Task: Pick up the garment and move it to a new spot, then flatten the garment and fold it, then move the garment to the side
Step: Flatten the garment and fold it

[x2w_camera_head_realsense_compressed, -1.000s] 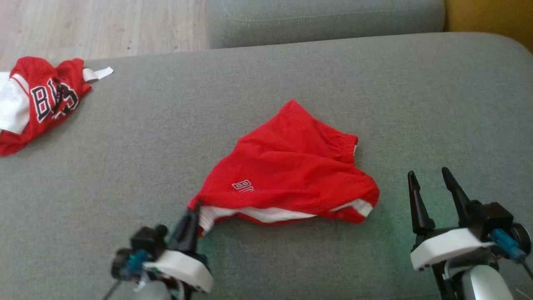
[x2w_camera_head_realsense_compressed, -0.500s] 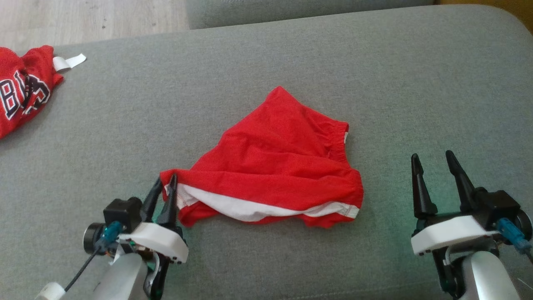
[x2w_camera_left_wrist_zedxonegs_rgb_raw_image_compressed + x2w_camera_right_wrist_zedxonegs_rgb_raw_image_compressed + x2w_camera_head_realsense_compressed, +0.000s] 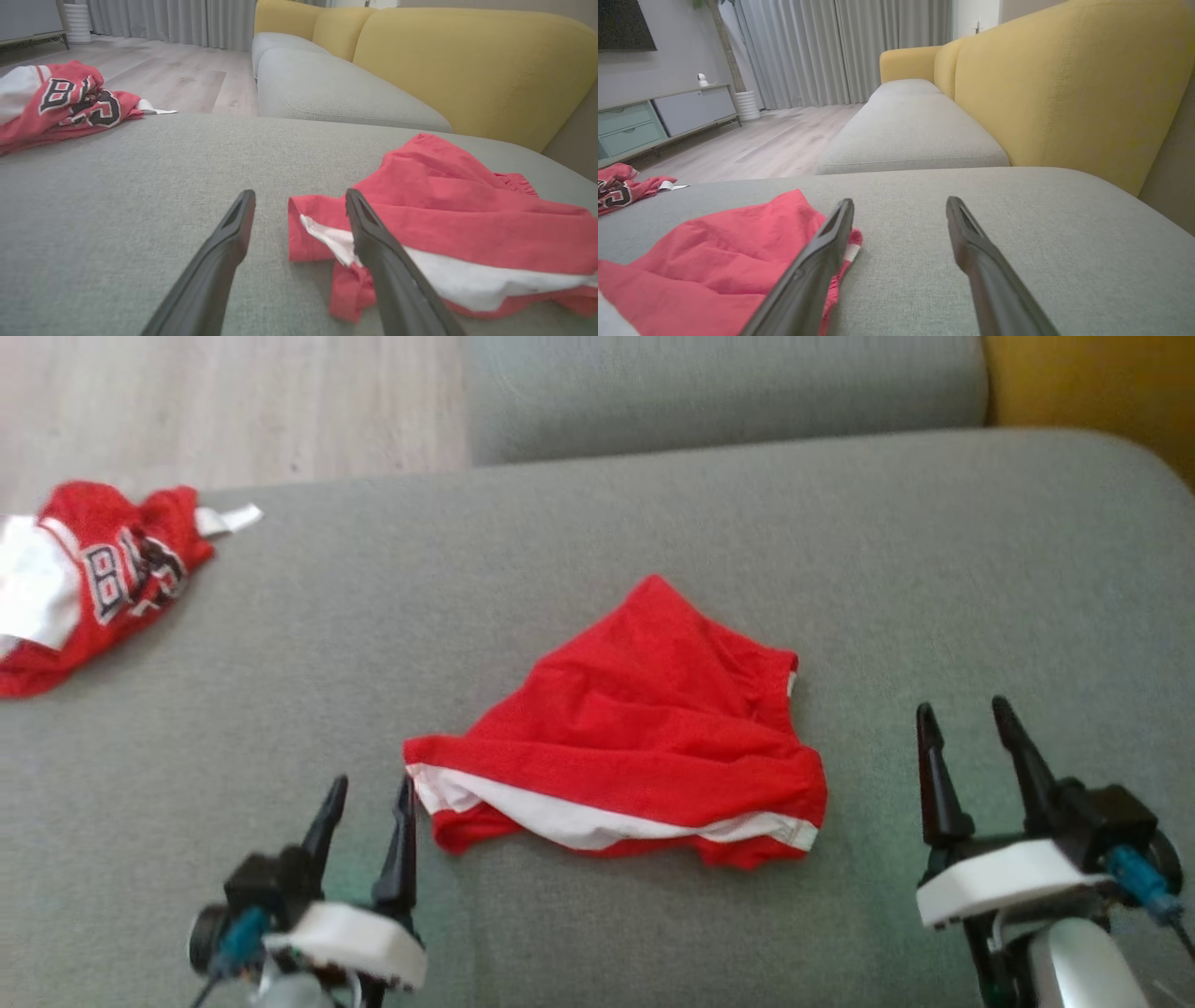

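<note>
Our left claw [image 3: 372,784] stood spread just beside the near-left hem corner of the red shorts [image 3: 644,737], which it had pinched a second before; our right claw [image 3: 963,707] stayed spread. The shorts lay mid-seat on the grey sofa [image 3: 560,551], long axis left-right, peak pointing away. Farther off, the right wrist view gave us curtains [image 3: 840,46] beyond the head view's frame.

I see the garment [image 3: 635,747] on the cushion [image 3: 597,541], left gripper [image 3: 372,784] just beside its left corner, right gripper [image 3: 963,707] near its right; a jersey [image 3: 93,569], I think, far left.
</note>
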